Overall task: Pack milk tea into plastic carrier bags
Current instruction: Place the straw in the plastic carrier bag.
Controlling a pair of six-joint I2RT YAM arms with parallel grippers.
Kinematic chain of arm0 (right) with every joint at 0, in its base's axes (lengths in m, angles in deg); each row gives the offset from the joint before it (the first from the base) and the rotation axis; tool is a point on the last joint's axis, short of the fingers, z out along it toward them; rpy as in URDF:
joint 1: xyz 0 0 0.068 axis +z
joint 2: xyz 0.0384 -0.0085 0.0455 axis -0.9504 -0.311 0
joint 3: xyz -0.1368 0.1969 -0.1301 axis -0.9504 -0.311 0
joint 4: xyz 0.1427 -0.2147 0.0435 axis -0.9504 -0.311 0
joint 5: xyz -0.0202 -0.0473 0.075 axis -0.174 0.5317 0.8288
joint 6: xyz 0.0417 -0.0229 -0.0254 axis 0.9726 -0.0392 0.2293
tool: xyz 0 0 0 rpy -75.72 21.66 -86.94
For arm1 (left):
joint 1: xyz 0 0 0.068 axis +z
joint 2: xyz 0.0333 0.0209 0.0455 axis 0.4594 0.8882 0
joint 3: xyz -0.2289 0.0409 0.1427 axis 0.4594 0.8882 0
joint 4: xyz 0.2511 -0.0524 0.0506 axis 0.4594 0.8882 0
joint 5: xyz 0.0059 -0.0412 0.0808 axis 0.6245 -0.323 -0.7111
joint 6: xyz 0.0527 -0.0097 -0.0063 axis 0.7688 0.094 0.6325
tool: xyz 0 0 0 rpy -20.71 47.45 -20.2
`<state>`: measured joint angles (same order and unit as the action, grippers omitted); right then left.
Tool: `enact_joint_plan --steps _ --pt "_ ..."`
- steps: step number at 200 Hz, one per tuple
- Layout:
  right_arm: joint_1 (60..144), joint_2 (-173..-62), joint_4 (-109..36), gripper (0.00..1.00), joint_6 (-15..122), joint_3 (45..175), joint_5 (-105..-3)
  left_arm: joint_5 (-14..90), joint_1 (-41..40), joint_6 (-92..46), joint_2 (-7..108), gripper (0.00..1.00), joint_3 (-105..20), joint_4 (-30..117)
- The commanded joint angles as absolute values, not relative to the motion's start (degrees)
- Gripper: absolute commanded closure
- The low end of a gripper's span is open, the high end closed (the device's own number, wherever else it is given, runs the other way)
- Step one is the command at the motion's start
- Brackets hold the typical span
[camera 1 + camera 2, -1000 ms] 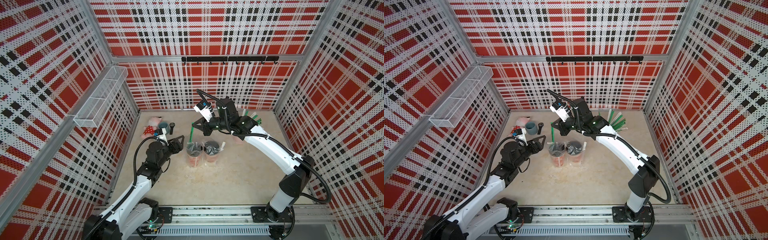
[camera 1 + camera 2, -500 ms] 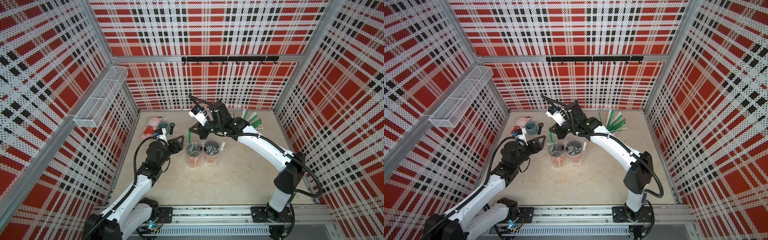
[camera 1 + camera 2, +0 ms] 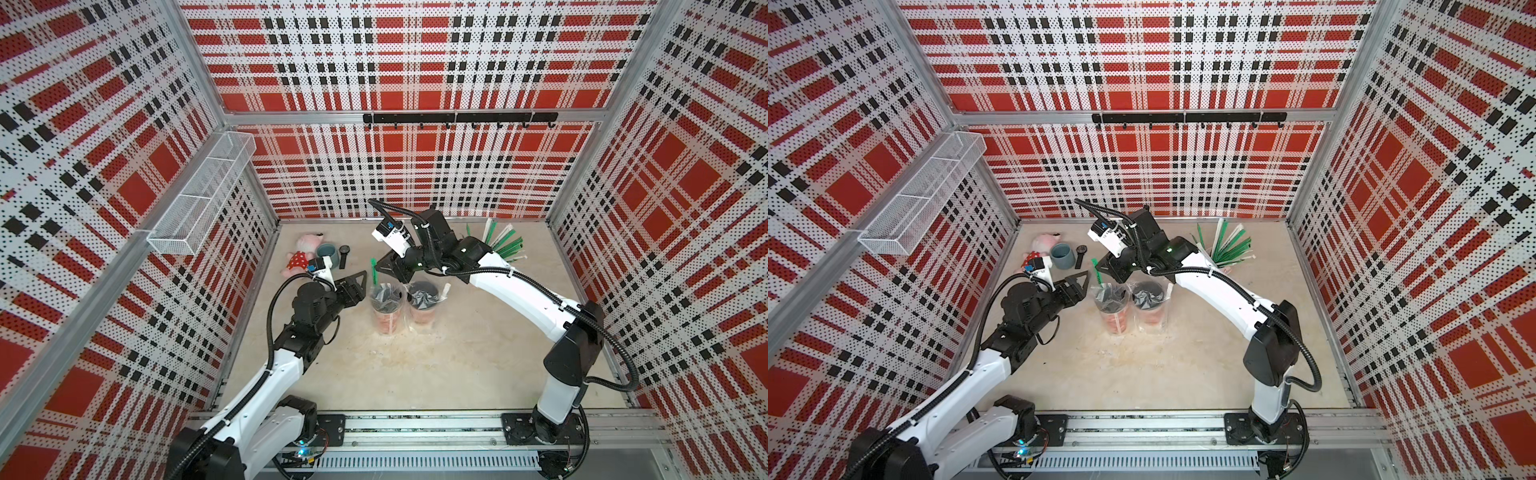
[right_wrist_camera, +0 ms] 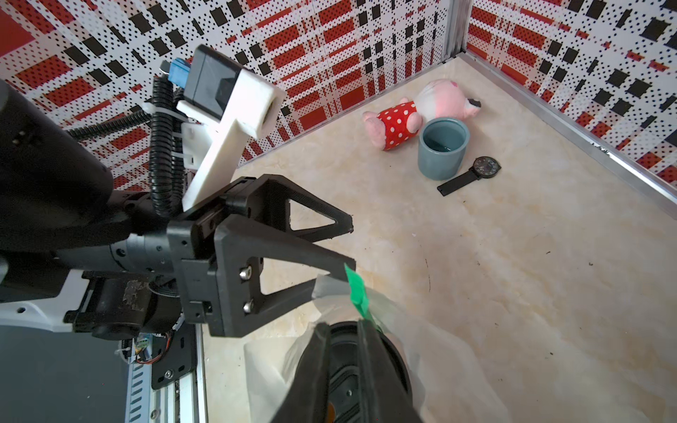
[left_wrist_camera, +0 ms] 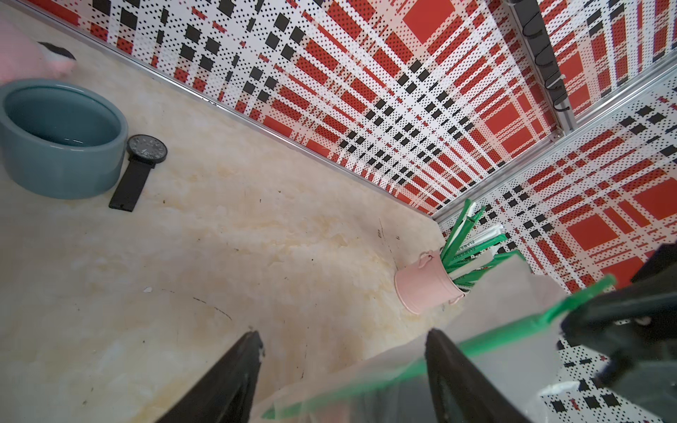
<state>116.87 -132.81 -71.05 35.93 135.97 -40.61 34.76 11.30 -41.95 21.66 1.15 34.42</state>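
Over the last sec the R arm is easing toward the L side and dipping, bringing a thin green wrapped straw (image 3: 374,272) down to the mouth of the L-side bag (image 4: 436,348), a thin clear crinkly plastic carrier bag; the L arm isn't shifting. Both milk teas, tall red paper cups w/ pale print and black dome lids, are standing upright side by side mid-surface, L-side cup (image 3: 386,322) and R-side cup (image 3: 423,316), each already sitting inside its own bag; the R-side bag (image 3: 1163,309) is already showing a white wrapped straw (image 3: 446,289) poking out. So bagging looks done and this is prob. the last add-on going in: in the left wrist view the green straw's lower end is lying w/in the film. R tool (image 3: 379,271) is hovering just above the L-side cup's lid, jaws nearly together w/ a slim gap, straw at their tips; can't tell if it's pinching or letting go. L tool (image 3: 365,288) is gaping wide, gripping nothing, one fingertip (image 4: 340,260) touching the bag's rim film, seemingly propping the mouth open. R arm is reaching far fwd, elbow raised, wrist bending down; L arm is stretching low, tool level, pointing at the L-side bag across the pale marbled surface (image 3: 415,374).
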Motion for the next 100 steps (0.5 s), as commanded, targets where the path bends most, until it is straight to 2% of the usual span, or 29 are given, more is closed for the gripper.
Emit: enact_joint_plan --steps 1,33,70,100 --pt "117.2 -129.9 -70.2 0.8 34.6 136.0 -41.9 35.5 12.0 -41.0 21.4 0.25 0.2 33.9" --pt "117.2 -128.7 -66.2 0.82 35.7 134.8 -41.8 36.0 12.2 -41.0 21.8 0.25 0.1 33.5" --pt "117.4 -128.7 -59.5 0.76 38.1 133.1 -40.3 36.2 12.3 -41.1 22.6 0.25 -0.3 33.4" --pt "118.3 -130.6 -56.8 0.83 38.9 133.1 -43.2 35.7 12.4 -40.7 22.4 0.25 -0.4 34.4"
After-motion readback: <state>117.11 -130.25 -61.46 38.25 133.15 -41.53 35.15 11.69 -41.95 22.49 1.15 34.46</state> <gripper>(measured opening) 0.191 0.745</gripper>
